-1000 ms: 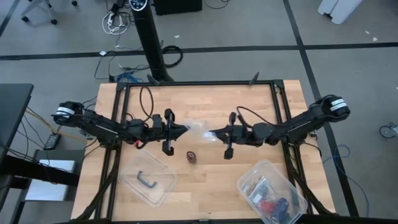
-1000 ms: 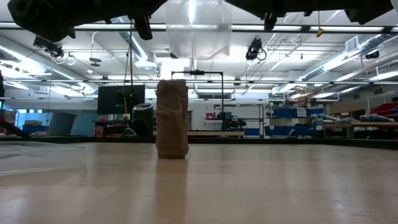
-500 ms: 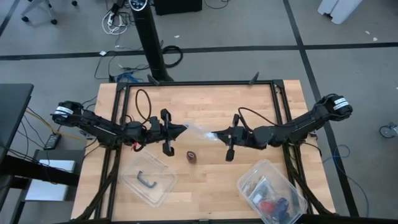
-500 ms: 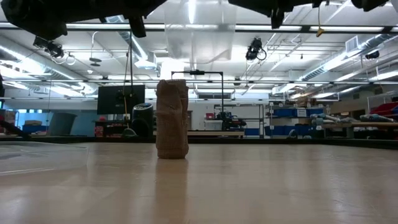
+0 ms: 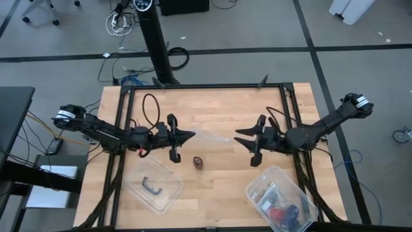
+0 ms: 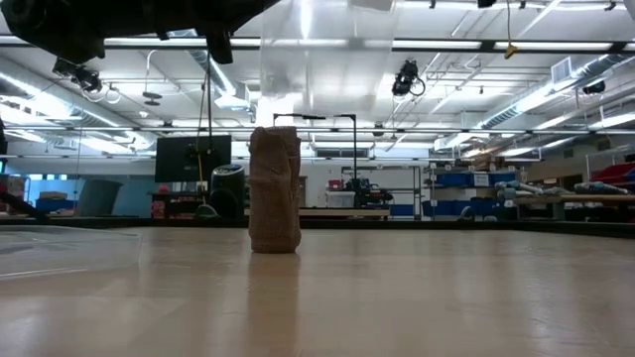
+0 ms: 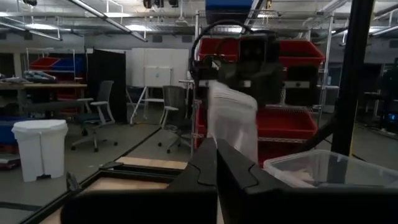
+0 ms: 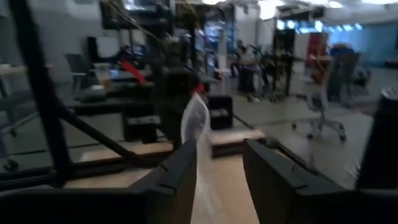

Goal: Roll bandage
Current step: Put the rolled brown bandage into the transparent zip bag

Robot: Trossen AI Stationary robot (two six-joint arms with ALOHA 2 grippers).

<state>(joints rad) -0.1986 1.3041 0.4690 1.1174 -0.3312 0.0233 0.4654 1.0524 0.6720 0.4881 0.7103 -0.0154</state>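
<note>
Near the tabletop's middle, a rolled bandage stands alone while a clear bag hangs from one arm.

The bandage (image 5: 198, 162), a small brown roll, stands upright on the tabletop (image 5: 212, 109), just toward the front edge from the gap between the two arms. The left gripper (image 5: 183, 136) has its jaws closed on a clear plastic bag (image 5: 209, 136) held above the wood; the right gripper (image 5: 243, 137) has its jaws apart, off the bag. Held from one side only, the limp bag could sag shut or swing, and a low pass over the centre might topple the roll. Clear tubs (image 5: 154, 187) sit near the front edge.
</note>
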